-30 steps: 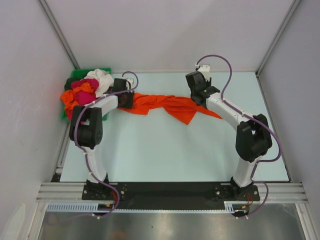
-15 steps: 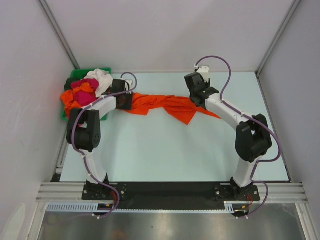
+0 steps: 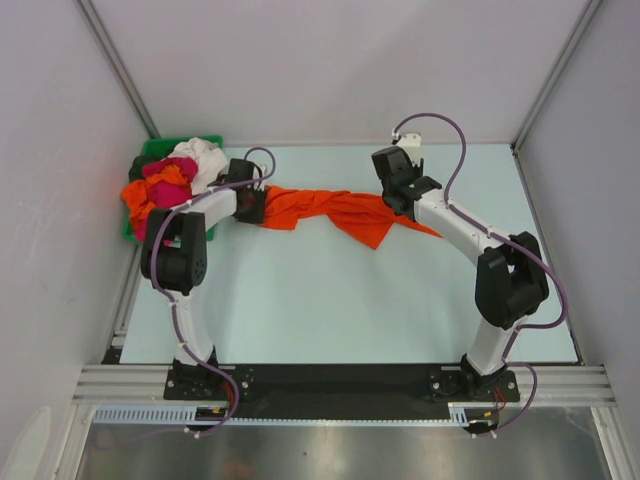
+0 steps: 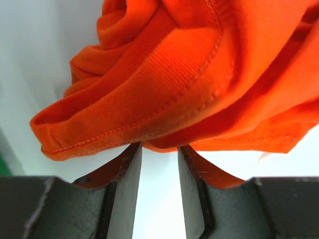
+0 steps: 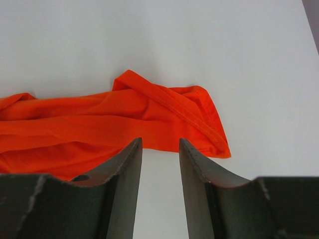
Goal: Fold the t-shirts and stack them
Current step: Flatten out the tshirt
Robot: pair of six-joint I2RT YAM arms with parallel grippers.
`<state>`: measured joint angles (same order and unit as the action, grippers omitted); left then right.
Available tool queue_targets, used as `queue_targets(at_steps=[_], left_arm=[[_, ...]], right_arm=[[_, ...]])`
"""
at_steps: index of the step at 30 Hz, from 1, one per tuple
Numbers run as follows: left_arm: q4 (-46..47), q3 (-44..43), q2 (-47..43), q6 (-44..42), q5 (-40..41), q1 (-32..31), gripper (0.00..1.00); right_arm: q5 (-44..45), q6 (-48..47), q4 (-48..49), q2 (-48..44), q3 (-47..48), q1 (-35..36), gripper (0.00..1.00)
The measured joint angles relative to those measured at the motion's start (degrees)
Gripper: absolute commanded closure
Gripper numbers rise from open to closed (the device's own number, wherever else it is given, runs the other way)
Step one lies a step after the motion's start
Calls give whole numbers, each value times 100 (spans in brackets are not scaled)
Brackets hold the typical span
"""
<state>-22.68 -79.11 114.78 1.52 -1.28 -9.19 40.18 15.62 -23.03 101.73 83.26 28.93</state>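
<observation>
A bright orange t-shirt (image 3: 335, 208) lies stretched in a crumpled band across the far half of the table. My left gripper (image 3: 250, 205) is at its left end. In the left wrist view its jaws (image 4: 159, 145) stand open, bare table shows between them, and the bunched collar (image 4: 164, 84) sits right at the fingertips. My right gripper (image 3: 398, 190) hovers over the shirt's right part. It is open (image 5: 160, 140), its tips at the edge of a hemmed fold (image 5: 164, 107). More t-shirts, magenta (image 3: 168, 186), white (image 3: 200, 158) and orange (image 3: 140, 195), are heaped at the far left.
A green plastic bin (image 3: 152, 150) in the far left corner holds the heap, which spills over its rim. White walls enclose the table on three sides. Both arms' elbows rise above the near half of the pale table (image 3: 330, 300).
The left arm's elbow swung slightly out and back. The right gripper shifted a little. The orange shirt and both jaw openings look unchanged.
</observation>
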Motion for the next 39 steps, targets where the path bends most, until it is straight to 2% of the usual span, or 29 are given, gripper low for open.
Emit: queue_targets(at_steps=[5, 12, 15, 16, 20, 23, 30, 33, 39], left_arm=[[-116, -140, 149, 0, 131, 0, 57], [-354, -424, 313, -2, 376, -4, 59], [-398, -479, 343, -4, 411, -7, 68], [-411, -492, 352, -4, 415, -7, 74], [-483, -588, 411, -9, 415, -9, 83], [-505, -621, 433, -13, 415, -11, 100], [-531, -651, 448, -46, 415, -17, 100], [-525, -605, 400, -63, 415, -26, 100], [-734, -404, -348, -160, 404, -79, 100]], right_arm=[[-4, 0, 0, -2, 0, 0, 59], [-9, 0, 20, -26, -68, -2, 59], [-13, 0, 17, -31, -96, -7, 60], [-13, 0, 17, -31, -96, -15, 60], [-15, 0, 22, -52, -96, -17, 60], [-20, 2, 20, -70, -96, -20, 60], [-55, 42, 20, -83, -98, -22, 61], [-144, 157, -39, -133, -125, -76, 57], [-319, 420, -313, -796, -697, -210, 54]])
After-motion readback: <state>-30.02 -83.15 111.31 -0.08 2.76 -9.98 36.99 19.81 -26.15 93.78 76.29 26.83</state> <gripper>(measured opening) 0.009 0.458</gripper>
